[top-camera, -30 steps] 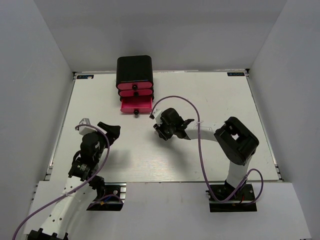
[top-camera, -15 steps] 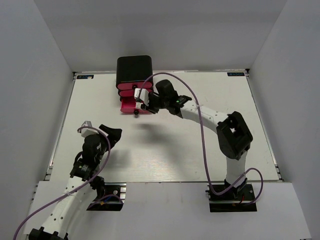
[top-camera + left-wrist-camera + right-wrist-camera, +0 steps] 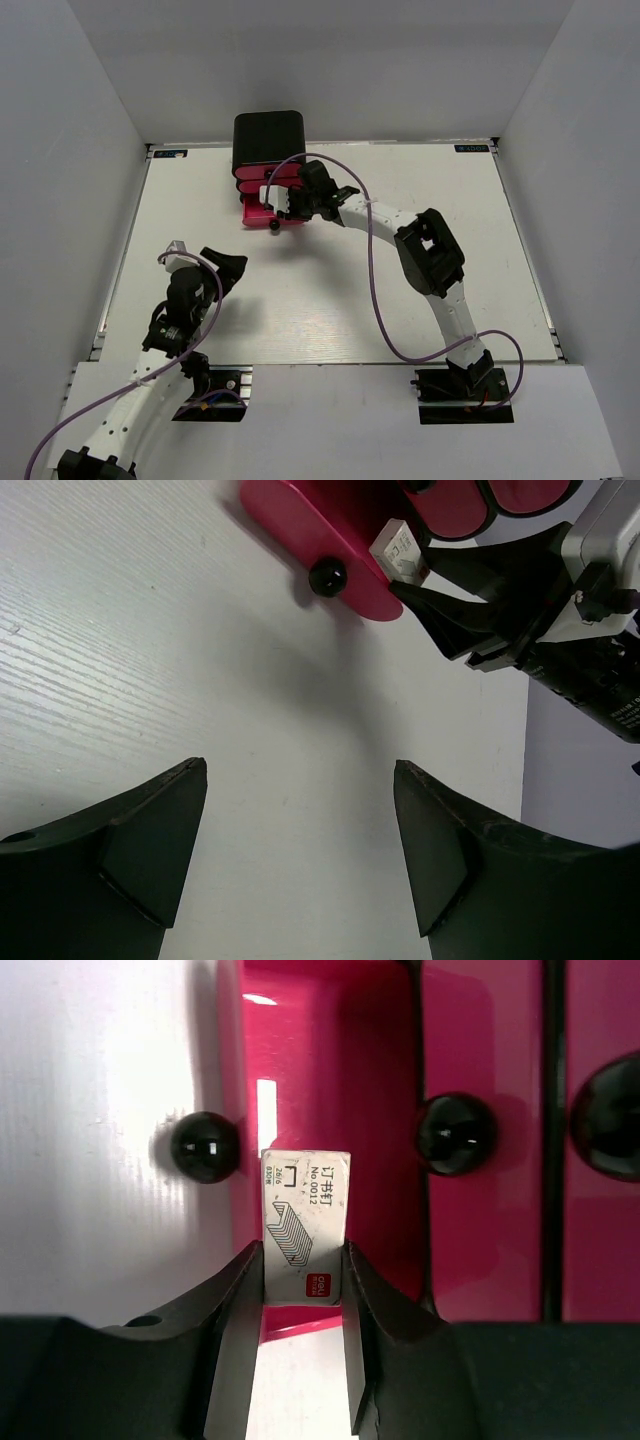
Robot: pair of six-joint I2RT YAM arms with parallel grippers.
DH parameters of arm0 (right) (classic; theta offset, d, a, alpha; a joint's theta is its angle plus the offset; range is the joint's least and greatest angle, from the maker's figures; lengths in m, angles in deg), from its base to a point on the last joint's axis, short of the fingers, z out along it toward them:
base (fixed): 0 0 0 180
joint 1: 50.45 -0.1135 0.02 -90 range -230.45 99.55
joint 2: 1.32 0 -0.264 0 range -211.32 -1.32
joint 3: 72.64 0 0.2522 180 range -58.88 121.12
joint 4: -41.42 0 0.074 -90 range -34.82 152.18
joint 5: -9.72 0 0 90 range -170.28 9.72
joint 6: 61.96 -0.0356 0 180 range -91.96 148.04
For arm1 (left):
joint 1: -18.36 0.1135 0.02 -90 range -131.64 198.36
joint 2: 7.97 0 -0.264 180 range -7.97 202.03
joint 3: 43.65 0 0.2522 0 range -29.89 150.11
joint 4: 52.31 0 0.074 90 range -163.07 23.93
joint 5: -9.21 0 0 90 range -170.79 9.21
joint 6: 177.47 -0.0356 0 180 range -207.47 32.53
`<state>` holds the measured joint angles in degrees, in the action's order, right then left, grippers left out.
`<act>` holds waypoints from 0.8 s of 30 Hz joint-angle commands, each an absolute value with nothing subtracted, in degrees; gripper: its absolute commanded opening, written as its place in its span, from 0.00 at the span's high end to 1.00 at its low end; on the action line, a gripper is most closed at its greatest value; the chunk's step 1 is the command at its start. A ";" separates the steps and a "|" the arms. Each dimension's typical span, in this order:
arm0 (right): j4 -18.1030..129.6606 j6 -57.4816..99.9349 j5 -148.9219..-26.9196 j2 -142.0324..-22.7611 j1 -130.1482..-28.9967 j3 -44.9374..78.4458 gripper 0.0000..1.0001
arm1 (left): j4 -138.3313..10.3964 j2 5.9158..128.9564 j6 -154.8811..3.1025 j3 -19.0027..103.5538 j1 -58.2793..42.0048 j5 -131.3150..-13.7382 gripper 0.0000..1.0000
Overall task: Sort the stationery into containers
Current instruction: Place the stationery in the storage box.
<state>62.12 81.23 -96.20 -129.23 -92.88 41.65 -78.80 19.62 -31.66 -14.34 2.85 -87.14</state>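
The black cabinet (image 3: 268,140) stands at the table's far edge with three pink-red drawers; the bottom drawer (image 3: 272,213) is pulled open. My right gripper (image 3: 283,200) is over it, shut on a small white box (image 3: 305,1225) with a staple drawing printed on it. In the right wrist view my gripper (image 3: 303,1252) holds the box above the open drawer's inside (image 3: 330,1080), behind its black knob (image 3: 204,1146). My left gripper (image 3: 216,268) is open and empty over bare table, left of centre (image 3: 300,767). No pens or markers are in view.
The two upper drawers are shut, with knobs (image 3: 455,1133) showing. In the left wrist view the open drawer's front (image 3: 345,580) and the right gripper's fingers (image 3: 470,620) lie ahead. A purple cable (image 3: 375,270) loops over the right arm.
My right gripper has travelled from the table's middle up to the cabinet and now hangs over the open bottom drawer with the white box. My left arm has barely moved.
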 commanded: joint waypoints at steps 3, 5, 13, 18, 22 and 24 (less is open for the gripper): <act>58.96 82.36 -94.08 -128.23 -92.20 44.22 0.98 | -76.36 20.15 -31.22 -14.51 2.72 -85.71 0.15; 59.14 82.27 -94.43 -127.97 -92.19 44.13 0.98 | -75.83 20.68 -30.69 -14.51 2.72 -85.71 0.15; 55.98 80.16 -93.55 -127.79 -92.11 43.60 0.69 | -74.07 23.05 -30.08 -14.51 2.72 -85.18 0.15; 55.80 79.72 -93.99 -126.57 -92.10 43.16 0.48 | -70.65 25.60 -29.55 -15.56 2.72 -84.66 0.15; 53.87 78.67 -94.78 -124.02 -91.84 40.88 0.46 | -65.64 30.86 -28.41 -15.57 2.72 -83.42 0.20; 53.25 78.06 -94.96 -122.26 -91.75 39.82 0.46 | -61.08 33.85 -28.41 -15.57 2.72 -81.94 0.49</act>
<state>57.21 79.53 -93.93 -128.12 -92.12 40.82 -67.59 31.10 -28.77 -15.09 2.85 -84.32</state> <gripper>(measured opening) 0.540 0.566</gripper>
